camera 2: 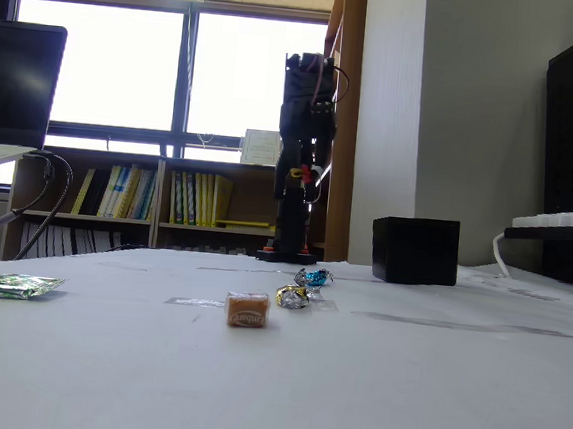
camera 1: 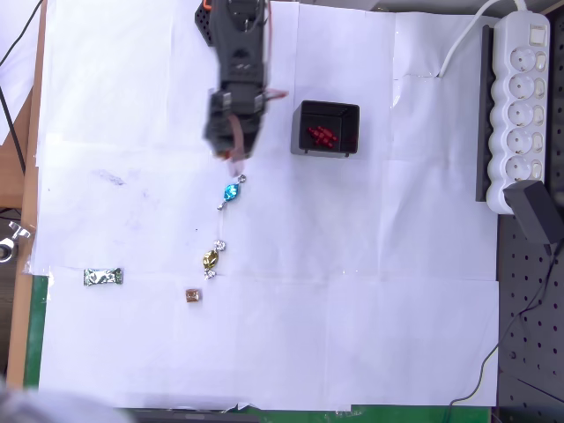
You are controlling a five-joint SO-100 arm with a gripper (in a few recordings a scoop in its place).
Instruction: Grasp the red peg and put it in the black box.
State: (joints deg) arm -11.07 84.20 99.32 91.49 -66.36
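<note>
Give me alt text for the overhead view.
A black robot arm's claw hangs over white paper just above a blue candy, left of a black box holding red pegs. Gold, brown and green candies lie below.

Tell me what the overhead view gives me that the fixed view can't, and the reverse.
Overhead alone: red pegs lying inside the black box, and the gripper to the box's left, just above the blue candy. Fixed alone: the gripper raised well off the table. Shared: box, blue and gold candy, brown square candy, green wrapper.
</note>
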